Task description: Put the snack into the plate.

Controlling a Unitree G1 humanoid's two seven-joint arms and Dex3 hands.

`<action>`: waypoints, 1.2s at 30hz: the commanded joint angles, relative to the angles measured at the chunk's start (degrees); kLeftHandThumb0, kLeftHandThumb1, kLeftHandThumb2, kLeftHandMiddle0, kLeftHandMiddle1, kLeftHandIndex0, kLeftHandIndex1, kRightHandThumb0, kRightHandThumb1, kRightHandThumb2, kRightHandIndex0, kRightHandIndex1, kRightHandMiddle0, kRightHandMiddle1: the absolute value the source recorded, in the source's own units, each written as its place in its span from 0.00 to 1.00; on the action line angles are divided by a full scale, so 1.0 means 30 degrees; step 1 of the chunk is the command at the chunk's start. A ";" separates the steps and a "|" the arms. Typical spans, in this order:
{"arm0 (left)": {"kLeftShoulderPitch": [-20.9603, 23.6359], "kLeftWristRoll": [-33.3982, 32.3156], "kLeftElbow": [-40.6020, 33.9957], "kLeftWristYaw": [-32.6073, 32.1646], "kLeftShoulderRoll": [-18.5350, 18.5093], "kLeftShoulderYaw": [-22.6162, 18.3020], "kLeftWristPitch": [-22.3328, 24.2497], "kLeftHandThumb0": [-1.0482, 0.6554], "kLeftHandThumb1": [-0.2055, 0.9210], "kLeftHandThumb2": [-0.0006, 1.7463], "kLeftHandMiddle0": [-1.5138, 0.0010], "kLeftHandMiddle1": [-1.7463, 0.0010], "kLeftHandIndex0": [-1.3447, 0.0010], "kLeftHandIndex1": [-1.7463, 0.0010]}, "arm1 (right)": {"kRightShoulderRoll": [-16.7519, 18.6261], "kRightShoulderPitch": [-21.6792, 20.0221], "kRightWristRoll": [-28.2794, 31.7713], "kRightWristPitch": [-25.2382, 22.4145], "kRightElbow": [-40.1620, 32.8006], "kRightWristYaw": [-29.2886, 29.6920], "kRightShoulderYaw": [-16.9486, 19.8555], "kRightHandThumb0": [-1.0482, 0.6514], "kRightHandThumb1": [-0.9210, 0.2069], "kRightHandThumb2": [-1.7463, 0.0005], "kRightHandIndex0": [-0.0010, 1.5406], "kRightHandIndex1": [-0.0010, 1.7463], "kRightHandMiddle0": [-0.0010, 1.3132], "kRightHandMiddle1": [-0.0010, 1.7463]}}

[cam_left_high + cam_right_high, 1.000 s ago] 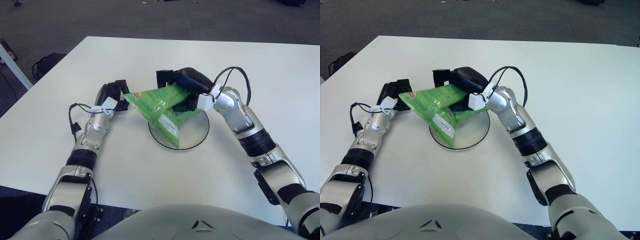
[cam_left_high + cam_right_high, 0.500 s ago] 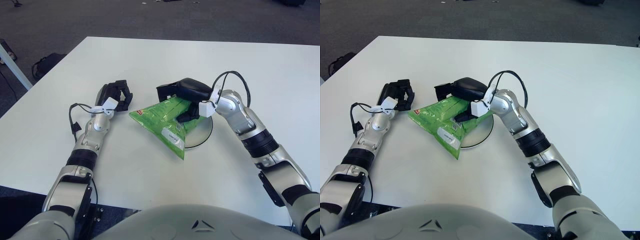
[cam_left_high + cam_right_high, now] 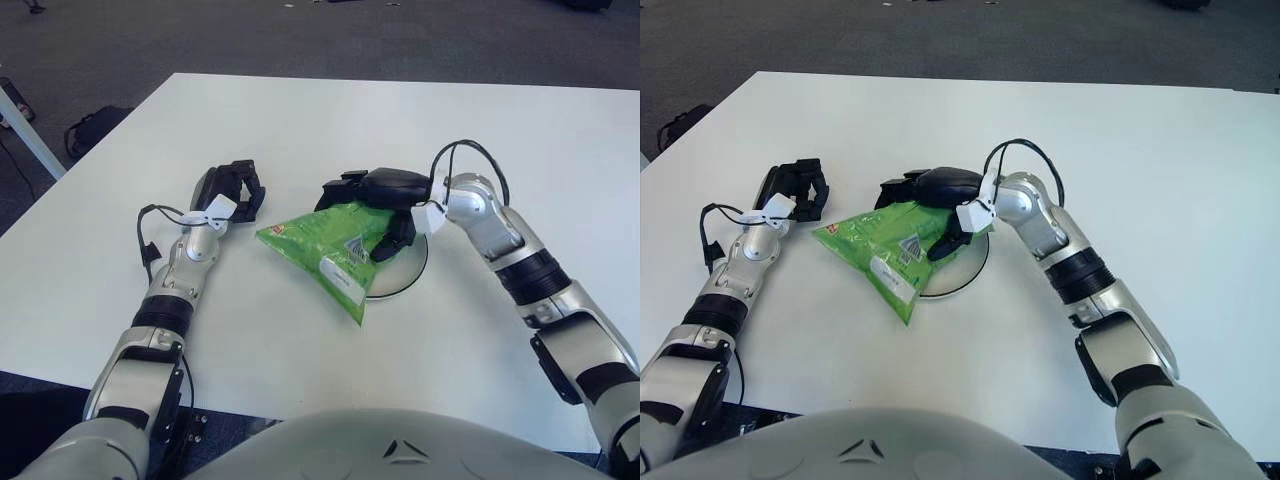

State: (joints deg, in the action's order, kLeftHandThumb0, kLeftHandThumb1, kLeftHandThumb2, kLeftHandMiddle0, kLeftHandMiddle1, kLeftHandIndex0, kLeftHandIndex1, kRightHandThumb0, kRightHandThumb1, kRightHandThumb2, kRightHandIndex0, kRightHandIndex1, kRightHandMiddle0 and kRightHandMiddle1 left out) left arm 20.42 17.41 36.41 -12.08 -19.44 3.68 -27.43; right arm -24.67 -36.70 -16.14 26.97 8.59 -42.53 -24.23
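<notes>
While right hand (image 3: 385,192) releases one snack (image 3: 325,243) over one plate (image 3: 408,268), left hand (image 3: 232,185) curls empty.

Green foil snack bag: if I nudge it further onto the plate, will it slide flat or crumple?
The green foil snack bag looks puffy and soft, so it would probably buckle rather than slide stiffly. It overhangs the round white plate, so it may sag or tip off. The right robot hand releases it; glossy film could slip.
</notes>
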 commanded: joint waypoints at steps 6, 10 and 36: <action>-0.2053 -0.0140 0.1268 0.0300 0.0825 0.0353 0.0784 0.32 0.68 0.63 0.09 0.00 0.16 0.00 | -0.0433 -0.1498 -0.0279 0.1395 0.1346 -0.0048 0.0253 0.17 0.40 0.66 0.00 0.00 0.00 0.01; -0.2046 -0.0104 0.1167 0.0337 0.0835 0.0385 0.0982 0.32 0.69 0.62 0.09 0.00 0.16 0.00 | -0.1010 -0.4170 0.1680 0.1112 0.3343 -0.1978 0.1147 0.14 0.34 0.72 0.00 0.00 0.00 0.00; -0.1935 -0.0273 0.1512 0.0568 0.0758 0.0387 0.0548 0.32 0.70 0.61 0.08 0.00 0.16 0.00 | -0.2360 -0.7733 0.7249 -0.5602 0.9443 -0.8864 0.4588 0.18 0.58 0.54 0.00 0.00 0.00 0.16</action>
State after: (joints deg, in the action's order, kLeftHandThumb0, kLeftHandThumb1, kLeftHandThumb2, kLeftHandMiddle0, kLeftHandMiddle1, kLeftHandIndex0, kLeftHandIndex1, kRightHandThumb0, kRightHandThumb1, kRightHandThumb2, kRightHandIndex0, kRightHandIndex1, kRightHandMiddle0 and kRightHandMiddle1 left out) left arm 20.62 16.45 36.45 -11.68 -19.19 3.39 -27.25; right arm -30.20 -57.89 7.05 12.38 39.49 -70.18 -11.22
